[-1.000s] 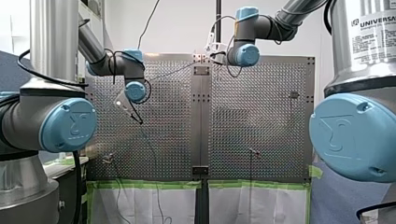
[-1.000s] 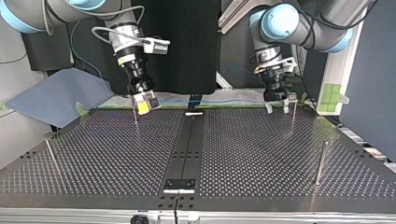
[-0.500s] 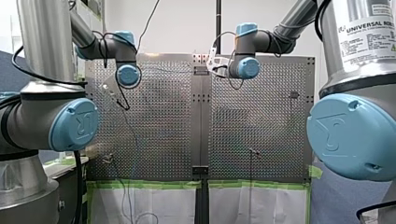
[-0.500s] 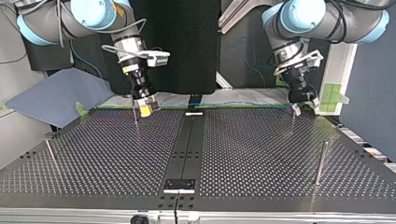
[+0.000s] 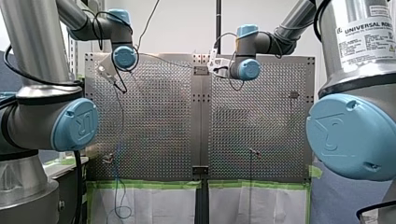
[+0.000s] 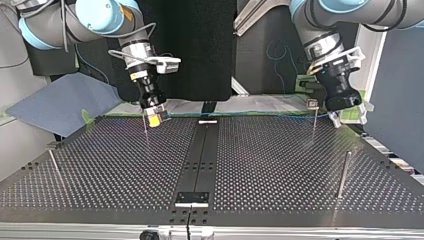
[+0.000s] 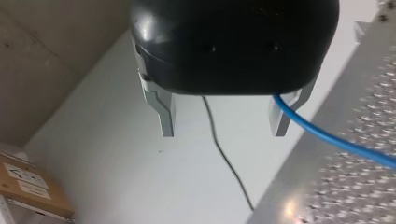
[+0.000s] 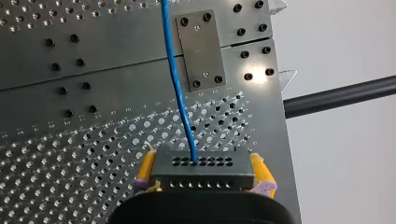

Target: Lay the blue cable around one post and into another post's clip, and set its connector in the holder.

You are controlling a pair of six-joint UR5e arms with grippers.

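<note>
Blue and thin, the cable (image 8: pixel 174 79) runs from the connector (image 8: pixel 201 175) to my left gripper, high above the table (image 6: pixel 100 170). My right gripper (image 8: pixel 201 163), well apart from the clip post and across the table's middle from it, has its yellow pads (image 8: pixel 145 167) closed on two sides of the connector, a dark block with small holes. My left gripper (image 7: pixel 222 123) hangs high above the table, well away from the clip post; its fingers (image 7: pixel 164 116) stand wide apart and clamp nothing, the cable only passes along the inside of one finger. I judge the cable light and limp, so it holds a line only under tension; the connector is stiff and seems the safer place to hold, while beside the clip post the cable wants only loose guiding.
</note>
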